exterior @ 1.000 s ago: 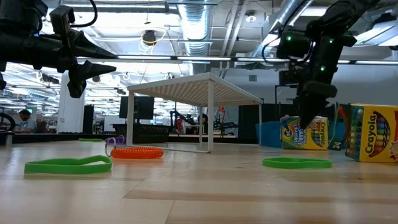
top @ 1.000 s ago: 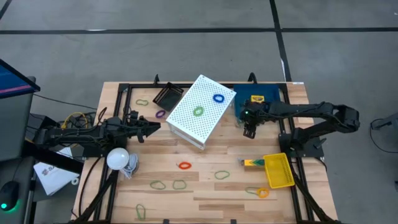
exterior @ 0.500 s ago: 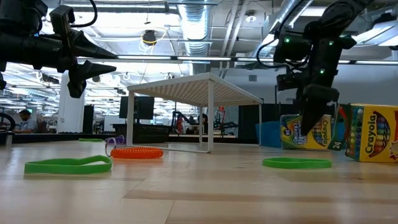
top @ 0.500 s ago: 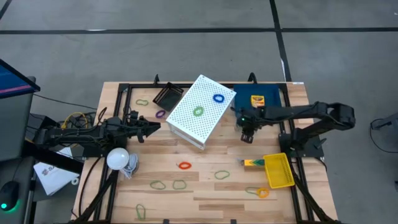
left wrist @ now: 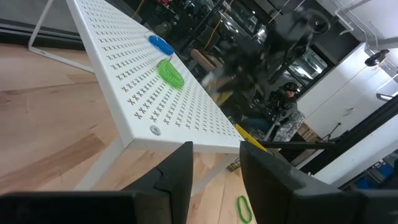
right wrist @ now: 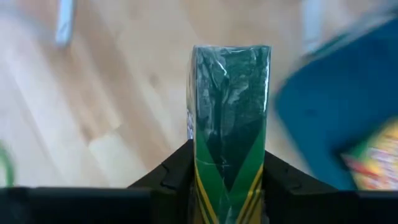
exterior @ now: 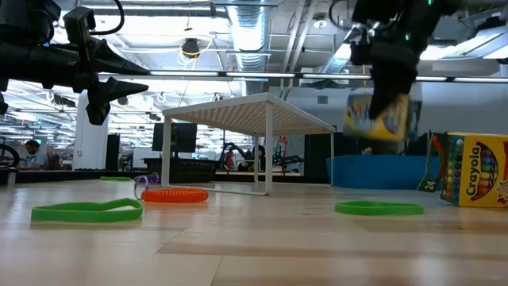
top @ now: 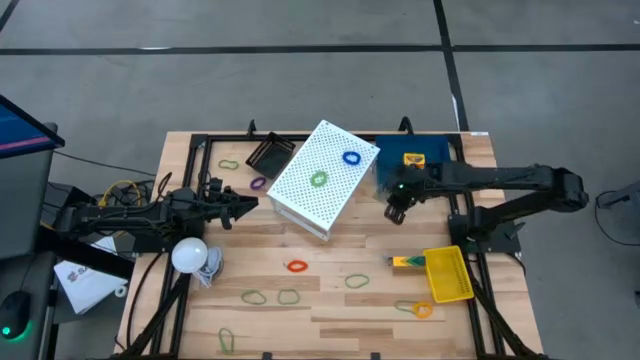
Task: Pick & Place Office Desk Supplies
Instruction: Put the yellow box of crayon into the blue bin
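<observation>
My right gripper [exterior: 386, 102] is shut on a yellow-green crayon pack [exterior: 375, 119], which hangs high over the table near the blue mesh tray [top: 432, 150]. A second pack [top: 413, 160] lies in that tray. A third [top: 404, 262] lies beside the yellow tray [top: 448, 274]. The black tray [top: 268, 153] stands at the far edge. A blue band [top: 351, 158] and a green band [top: 318, 179] lie on the white perforated shelf [top: 330, 200]. My left gripper [top: 252, 203] waits open and level, left of the shelf. My right gripper pinches the crayon pack between its two fingers, one on each broad face [right wrist: 198, 155], with the narrow green side facing the wrist. The fingers [exterior: 390, 83] come from above, slanting down, and are on the pack's upper part. The pack hangs below them, slightly tilted, clear of the table.
Rubber bands lie loose on the wood: orange [top: 297, 266], green [top: 252, 297], green [top: 357, 281], purple [top: 258, 183] and others. A white round bulb-like object [top: 190, 255] sits near the left arm. The shelf stands mid-table on thin legs [exterior: 268, 151].
My right gripper has taken hold of the crayon pack that stood on the table by the blue tray. It has gone up with it and rolled its wrist. The pack now hangs clear of the table, tilted.
</observation>
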`<state>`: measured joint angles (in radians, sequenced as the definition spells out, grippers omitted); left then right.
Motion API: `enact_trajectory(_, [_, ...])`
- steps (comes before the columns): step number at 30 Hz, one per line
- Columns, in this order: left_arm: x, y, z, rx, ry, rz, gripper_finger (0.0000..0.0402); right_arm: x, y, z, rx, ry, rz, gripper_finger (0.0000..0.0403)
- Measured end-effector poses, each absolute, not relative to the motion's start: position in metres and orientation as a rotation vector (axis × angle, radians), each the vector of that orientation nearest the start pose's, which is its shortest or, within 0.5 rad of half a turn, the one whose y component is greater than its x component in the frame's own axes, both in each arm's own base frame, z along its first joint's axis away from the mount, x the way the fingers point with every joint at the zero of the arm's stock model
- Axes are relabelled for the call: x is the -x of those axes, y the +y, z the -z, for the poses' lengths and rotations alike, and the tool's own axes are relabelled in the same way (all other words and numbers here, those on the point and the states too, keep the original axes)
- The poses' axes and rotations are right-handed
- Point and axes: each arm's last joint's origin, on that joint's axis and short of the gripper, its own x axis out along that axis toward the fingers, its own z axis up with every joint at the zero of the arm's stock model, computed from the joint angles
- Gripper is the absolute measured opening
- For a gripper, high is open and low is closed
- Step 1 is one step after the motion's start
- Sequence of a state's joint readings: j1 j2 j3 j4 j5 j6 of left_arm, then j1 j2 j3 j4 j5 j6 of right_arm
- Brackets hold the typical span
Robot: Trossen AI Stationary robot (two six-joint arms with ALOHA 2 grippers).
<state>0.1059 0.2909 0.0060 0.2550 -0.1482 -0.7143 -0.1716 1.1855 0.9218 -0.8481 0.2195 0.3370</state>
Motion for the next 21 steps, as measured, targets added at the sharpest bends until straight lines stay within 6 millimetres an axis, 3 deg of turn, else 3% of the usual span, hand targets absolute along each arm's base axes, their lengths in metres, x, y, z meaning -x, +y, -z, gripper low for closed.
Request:
enact_trajectory(7, [-0.114,0.016,-0.165,0.710,-0.062,-0.254,0.0127,-0.202,-0.068,-0.295,-0.428,0.869,0.819,0.0089])
enact_trajectory(14, [-0.114,0.016,-0.165,0.714,-0.063,-0.254,0.0127,-0.178,-0.114,-0.284,-0.684,0.892,1.128,0.0114])
enact_trajectory(21, [-0.114,0.016,-0.165,0.709,-0.062,-0.254,0.0127,-0.166,-0.158,-0.290,-0.878,0.655,1.147,0.0115])
